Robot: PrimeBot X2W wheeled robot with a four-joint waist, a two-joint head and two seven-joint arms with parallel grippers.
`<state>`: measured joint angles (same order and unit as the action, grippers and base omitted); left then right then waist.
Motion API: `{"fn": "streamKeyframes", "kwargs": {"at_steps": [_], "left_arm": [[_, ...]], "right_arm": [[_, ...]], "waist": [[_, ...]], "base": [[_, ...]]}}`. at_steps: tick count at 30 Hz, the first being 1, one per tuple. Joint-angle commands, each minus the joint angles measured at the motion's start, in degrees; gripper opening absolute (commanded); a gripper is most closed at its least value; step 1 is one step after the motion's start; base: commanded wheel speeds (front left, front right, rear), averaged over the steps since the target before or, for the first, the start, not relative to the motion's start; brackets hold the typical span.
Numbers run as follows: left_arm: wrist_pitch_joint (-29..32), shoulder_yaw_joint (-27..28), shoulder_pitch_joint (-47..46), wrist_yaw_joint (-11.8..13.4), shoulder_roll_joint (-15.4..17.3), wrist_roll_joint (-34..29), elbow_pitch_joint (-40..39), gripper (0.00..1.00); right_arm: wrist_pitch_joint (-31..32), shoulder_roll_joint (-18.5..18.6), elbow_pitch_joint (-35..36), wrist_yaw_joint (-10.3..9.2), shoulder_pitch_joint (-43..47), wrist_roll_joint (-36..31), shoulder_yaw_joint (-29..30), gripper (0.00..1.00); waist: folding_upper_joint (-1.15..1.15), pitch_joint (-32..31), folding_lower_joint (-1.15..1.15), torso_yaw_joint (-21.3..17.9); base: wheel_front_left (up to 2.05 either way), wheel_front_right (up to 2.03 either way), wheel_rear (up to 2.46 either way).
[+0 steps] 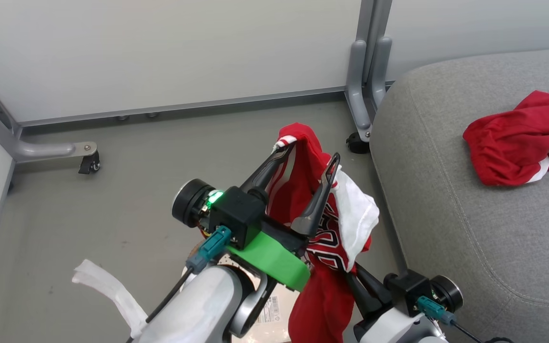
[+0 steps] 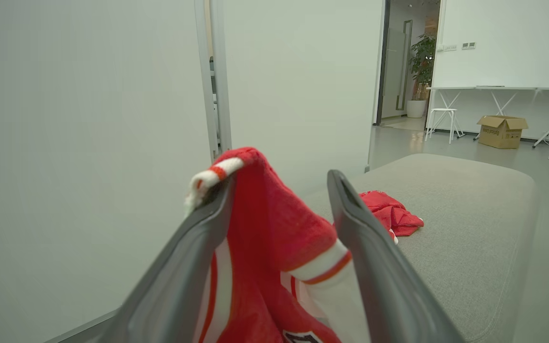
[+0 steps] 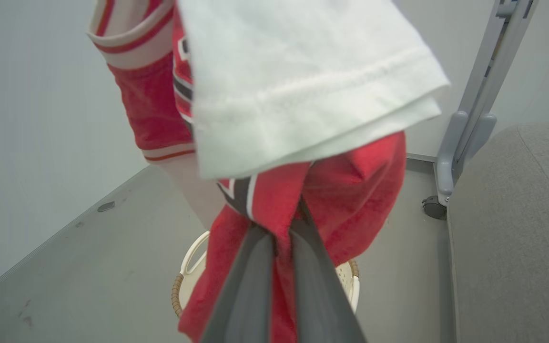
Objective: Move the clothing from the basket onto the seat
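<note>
- A grey partition foot (image 1: pixel 50 150) with a black caster stands on the floor (image 1: pixel 127 200) at the left of the head view, well apart from the robot's arms.
- The left hand (image 1: pixel 311 152) is raised near the middle, its two dark fingers spread wide and gripping nothing. The lettered garment (image 1: pixel 324 297) hangs over it.
- In the left wrist view, the striped hem is hooked over the left fingertip (image 2: pixel 227 190). Red cloth bunches in the gap between the fingers without being pinched.
- The lettered garment hangs in the air from that hand down towards the bottom of the head view. Black-and-white lettering shows on its middle, and a white panel (image 1: pixel 358 209) folds out on its right side.
- The basket (image 3: pixel 186 267) sits on the floor directly under the hanging garment. Its brown rim and a white handle show past the cloth in the right wrist view.
- The right hand (image 3: pixel 281 228) is lower and to the right, its fingers closed together on a fold of the lettered garment's red cloth.
- A second partition leg (image 1: pixel 365 95) rises just beside the seat's left edge.
- The seat (image 1: pixel 470 238) takes up the right side of the head view, beside the basket.
- The second garment (image 1: pixel 522 138) lies crumpled on the seat's top, towards its far right.
</note>
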<state>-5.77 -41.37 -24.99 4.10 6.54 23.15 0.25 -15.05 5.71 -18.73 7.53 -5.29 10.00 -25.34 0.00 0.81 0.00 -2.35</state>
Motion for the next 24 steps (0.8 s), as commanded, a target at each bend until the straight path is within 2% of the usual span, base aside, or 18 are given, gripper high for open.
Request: {"fn": "streamKeyframes", "kwargs": {"at_steps": [1, 11, 19, 24], "left_arm": [[0.1, -0.1, 0.9, 0.4, 0.6, 0.2, 0.1, 1.00], [-0.1, 0.5, 2.2, 0.8, 2.0, 1.1, 3.4, 1.00], [-3.9, 1.8, 3.5, 0.7, 3.0, 1.7, 8.7, 1.00], [-7.4, 2.9, 4.5, 1.2, 4.3, 0.5, 9.9, 1.00]], "right_arm": [[-0.2, -0.2, 0.5, -0.08, 0.1, 0.3, 0.1, 0.00], [-0.2, -0.5, 2.6, -0.08, -0.2, 1.4, 1.0, 0.00], [-0.2, -0.1, 4.0, -0.07, -0.3, 1.7, 1.3, 0.00], [-0.2, -0.4, 5.5, -0.08, -0.4, 1.4, 3.0, 0.00]], "waist": [[0.00, 0.0, 0.00, 0.0], [0.00, 0.5, 0.00, -0.5], [0.00, 1.5, 0.00, -1.3], [0.00, 2.6, 0.00, -3.2]], "base": [[0.00, 0.00, 0.00], [0.00, 0.00, 0.00], [0.00, 0.00, 0.00], [0.00, 0.00, 0.00]]}}
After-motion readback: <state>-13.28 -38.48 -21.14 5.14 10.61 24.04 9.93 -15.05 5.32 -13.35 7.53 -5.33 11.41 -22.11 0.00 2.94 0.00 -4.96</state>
